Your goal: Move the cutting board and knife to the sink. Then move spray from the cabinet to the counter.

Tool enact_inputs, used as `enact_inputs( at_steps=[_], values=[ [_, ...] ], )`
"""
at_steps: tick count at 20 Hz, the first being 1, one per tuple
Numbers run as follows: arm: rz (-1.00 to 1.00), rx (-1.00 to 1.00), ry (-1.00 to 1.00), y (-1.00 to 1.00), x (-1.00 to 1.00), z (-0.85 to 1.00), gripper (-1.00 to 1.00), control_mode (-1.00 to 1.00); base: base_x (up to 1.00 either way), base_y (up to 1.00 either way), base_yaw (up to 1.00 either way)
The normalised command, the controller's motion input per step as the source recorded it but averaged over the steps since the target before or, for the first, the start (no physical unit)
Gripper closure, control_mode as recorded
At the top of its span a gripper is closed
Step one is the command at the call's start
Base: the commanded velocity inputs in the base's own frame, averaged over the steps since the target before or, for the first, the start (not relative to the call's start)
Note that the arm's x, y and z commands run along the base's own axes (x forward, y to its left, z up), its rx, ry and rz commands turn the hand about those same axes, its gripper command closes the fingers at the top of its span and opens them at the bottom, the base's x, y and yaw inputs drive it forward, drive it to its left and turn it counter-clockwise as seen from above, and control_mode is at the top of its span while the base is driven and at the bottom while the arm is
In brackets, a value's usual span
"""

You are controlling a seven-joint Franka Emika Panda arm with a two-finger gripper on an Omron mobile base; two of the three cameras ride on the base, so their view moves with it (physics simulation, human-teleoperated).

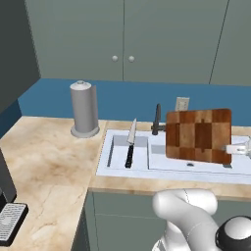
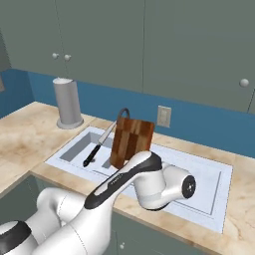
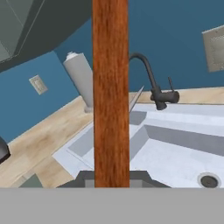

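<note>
The pincer (image 1: 230, 149) is clamped tight on the right-hand edge of the cutting board (image 1: 198, 135), which hangs upright on edge above the sink (image 1: 122, 169). In the hand view the board runs straight up from between the fingertips towards 12 o'clock. It is a stiff, flat wooden slab, probably fairly heavy, so a grip at one edge likely lets it pivot; a hold nearer its middle would steady it. The knife (image 1: 130, 143) already lies in the basin at about 9 o'clock from the board in the left base view, light and slim, best taken by its black handle.
</note>
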Motion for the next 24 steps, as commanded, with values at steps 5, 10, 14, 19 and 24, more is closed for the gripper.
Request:
enact_inputs(
  at_steps=[5, 10, 14, 19, 24],
  values=[
    [0.01, -0.03, 0.00, -0.06, 0.08, 0.00, 1.00, -1.00, 0.00, 0.00, 0.00],
    [0.00, -0.03, 0.00, -0.11, 0.22, 0.00, 1.00, -1.00, 0.00, 0.00, 0.00],
    [0.00, -0.04, 0.00, -0.08, 0.31, 0.00, 1.00, -1.00, 0.00, 0.00, 0.00],
    [0.00, -0.04, 0.00, -0.07, 0.35, 0.00, 1.00, -1.00, 0.00, 0.00, 0.00],
    [0.00, -0.05, 0.10, -0.09, 0.30, 0.00, 1.00, -1.00, 0.00, 0.00, 0.00]
  ],
)
